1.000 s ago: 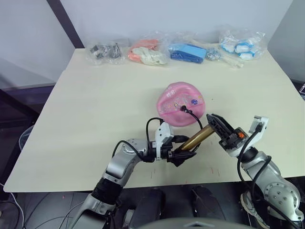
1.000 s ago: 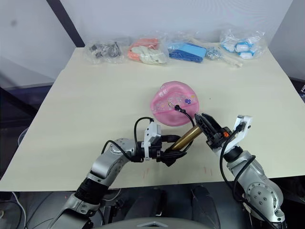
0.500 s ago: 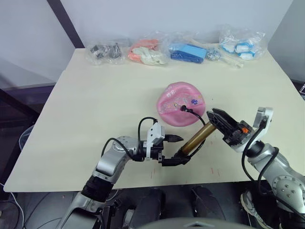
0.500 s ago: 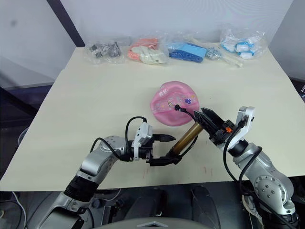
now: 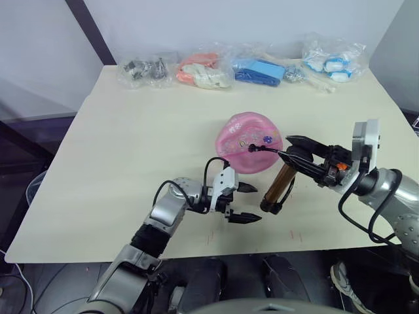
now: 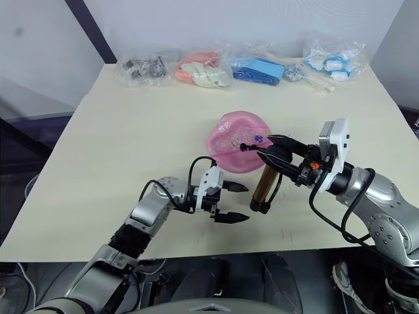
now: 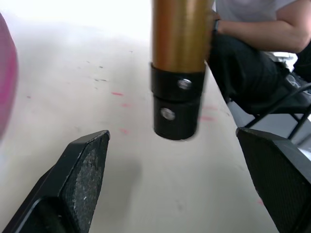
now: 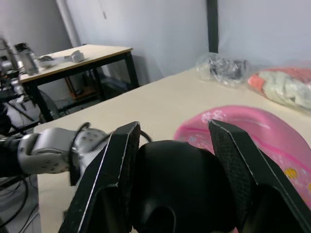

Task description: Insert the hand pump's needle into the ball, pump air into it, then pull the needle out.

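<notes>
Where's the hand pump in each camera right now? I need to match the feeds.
Left eye view: hand pump near-upright beside the pink ball.
Right eye view: same spot, cylinder below the right gripper.
Left wrist view: its black lower cap hanging above the table.
Right wrist view: black handle clamped between the fingers.
Shared landmark: the pink ball.

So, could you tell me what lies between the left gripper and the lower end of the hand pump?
Only bare table. In the left eye view the left gripper, fingers open, sits just left of the hand pump, with a short empty gap between them.
</notes>
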`<state>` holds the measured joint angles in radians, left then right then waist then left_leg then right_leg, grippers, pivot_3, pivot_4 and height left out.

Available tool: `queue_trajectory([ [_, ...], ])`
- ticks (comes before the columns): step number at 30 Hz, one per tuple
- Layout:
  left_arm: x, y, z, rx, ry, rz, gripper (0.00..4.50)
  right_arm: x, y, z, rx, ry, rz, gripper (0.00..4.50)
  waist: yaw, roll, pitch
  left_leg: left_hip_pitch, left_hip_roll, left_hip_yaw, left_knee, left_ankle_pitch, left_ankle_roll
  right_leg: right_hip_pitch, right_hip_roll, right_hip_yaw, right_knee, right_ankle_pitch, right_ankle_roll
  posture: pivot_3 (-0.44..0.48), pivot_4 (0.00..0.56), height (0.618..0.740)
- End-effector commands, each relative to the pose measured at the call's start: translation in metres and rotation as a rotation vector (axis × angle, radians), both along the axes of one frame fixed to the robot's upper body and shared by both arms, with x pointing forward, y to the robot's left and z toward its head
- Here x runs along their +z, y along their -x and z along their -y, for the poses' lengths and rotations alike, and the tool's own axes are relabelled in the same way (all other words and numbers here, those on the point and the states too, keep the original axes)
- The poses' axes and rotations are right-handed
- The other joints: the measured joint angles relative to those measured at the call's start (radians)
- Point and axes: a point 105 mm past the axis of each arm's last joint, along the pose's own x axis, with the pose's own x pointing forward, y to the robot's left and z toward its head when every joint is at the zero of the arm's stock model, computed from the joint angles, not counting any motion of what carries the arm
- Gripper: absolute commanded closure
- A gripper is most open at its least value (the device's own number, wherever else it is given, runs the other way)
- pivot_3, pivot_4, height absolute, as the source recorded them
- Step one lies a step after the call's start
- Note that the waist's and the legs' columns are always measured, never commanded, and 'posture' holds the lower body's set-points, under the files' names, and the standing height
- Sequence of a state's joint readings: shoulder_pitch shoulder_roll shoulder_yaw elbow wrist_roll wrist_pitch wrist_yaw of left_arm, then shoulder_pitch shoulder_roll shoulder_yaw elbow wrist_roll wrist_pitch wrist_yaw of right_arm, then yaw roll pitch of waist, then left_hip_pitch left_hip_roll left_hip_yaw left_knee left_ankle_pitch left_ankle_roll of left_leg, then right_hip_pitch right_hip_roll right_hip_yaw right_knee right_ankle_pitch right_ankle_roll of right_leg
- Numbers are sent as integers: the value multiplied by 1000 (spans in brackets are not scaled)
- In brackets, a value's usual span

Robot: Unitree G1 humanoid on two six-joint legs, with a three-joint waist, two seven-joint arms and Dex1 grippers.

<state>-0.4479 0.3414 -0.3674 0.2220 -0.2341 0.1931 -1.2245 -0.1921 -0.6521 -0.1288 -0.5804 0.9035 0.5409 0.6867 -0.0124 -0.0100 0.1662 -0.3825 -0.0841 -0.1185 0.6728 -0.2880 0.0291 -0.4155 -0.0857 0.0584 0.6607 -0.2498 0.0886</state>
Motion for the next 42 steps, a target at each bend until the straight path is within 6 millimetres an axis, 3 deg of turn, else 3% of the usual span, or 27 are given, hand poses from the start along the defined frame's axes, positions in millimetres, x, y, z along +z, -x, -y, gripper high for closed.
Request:
queue_trajectory([
  [1,4,-1,11,-36,11,29,87,15,10,-8,46,19,94,2760,0,0,0,0,0,0,0,0,0,0,0,0,0,0,0,0,150,740],
  [10,11,1,25,-64,40,-23,87,13,15,-13,73,67,134,2760,0,0,0,-1,0,-1,1,0,0,0,0,-1,0,0,0,0,150,740],
  [29,9,3,19,-89,11,-12,87,14,18,-17,112,81,174,2760,1,0,0,-1,0,-2,1,0,0,0,0,-2,0,0,0,0,150,740],
  [33,8,3,19,-89,9,-8,1286,15,19,-19,115,74,176,2760,1,0,0,-1,0,-2,1,0,0,0,0,-2,0,0,0,0,150,740],
  [35,6,2,18,-86,-2,-5,2418,15,19,-19,116,72,176,2760,1,0,0,-1,0,-2,1,0,0,0,0,-2,0,0,0,0,150,740],
  [37,4,3,17,-91,-9,-2,3227,15,19,-19,116,73,177,2760,1,0,0,-1,0,-2,1,0,0,0,0,-2,0,0,0,0,150,740],
  [38,4,2,17,-88,-7,0,3401,15,19,-19,117,74,177,2760,1,0,0,-1,0,-2,1,0,0,0,0,-2,0,0,0,0,150,740],
  [42,6,2,19,-91,0,10,3401,11,22,-18,130,93,168,2760,1,0,0,-1,0,-2,1,0,0,0,0,-2,0,0,0,0,150,740],
])
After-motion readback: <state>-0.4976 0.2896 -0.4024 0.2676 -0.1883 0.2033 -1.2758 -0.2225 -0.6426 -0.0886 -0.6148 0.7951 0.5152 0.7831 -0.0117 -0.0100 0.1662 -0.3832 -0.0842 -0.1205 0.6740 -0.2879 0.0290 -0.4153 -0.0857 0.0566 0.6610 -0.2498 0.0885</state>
